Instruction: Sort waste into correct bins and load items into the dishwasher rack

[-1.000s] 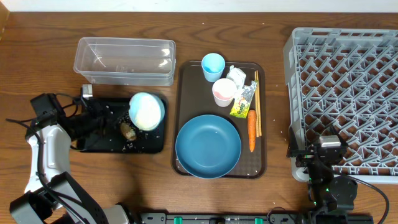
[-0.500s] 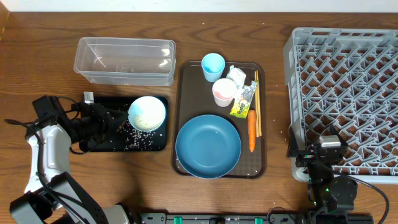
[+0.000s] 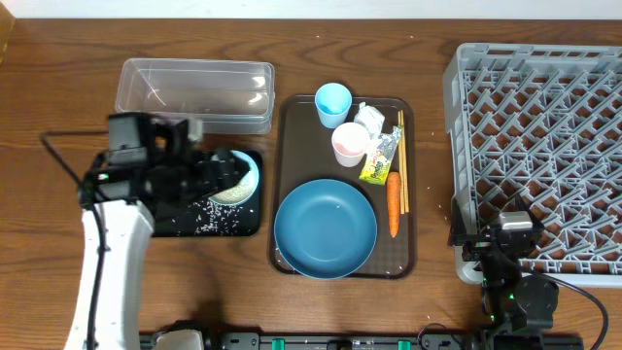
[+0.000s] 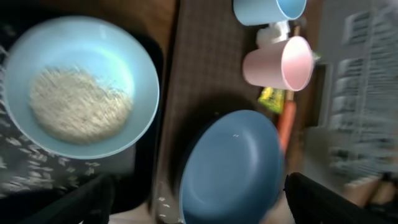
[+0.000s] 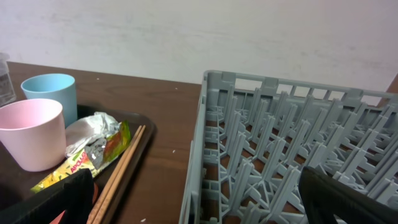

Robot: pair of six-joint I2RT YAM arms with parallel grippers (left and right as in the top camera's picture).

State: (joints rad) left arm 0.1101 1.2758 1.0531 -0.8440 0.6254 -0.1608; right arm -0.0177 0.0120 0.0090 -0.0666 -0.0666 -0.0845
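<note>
Brown wooden table [image 3: 58, 97] underneath. Right of the flat brown serving tray [image 3: 292, 146], large grey lattice dishwasher rack [image 3: 544, 146]; on that tray, round blue plate [image 3: 326, 228]; to its left, clear plastic tub [image 3: 194, 92], shallow black tray [image 3: 248, 222] strewn with white rice [image 3: 209, 220], pale round bowl [image 4: 137, 81] resting there. Left gripper [image 4: 211, 198] by that bowl, right gripper [image 5: 196, 202] by the rack, both spread wide, empty.

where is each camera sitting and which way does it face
Overhead: fixed above the table, looking straight down on the dishwasher rack, brown tray, left arm and right arm.
Left wrist: above the black tray, facing down at the bowl of rice and the blue plate; its fingers fill the bottom corners.
Right wrist: low by the table, facing level across at the rack and pink cup; its fingers fill the bottom corners.
Shared: the pink cup shows in all three.
</note>
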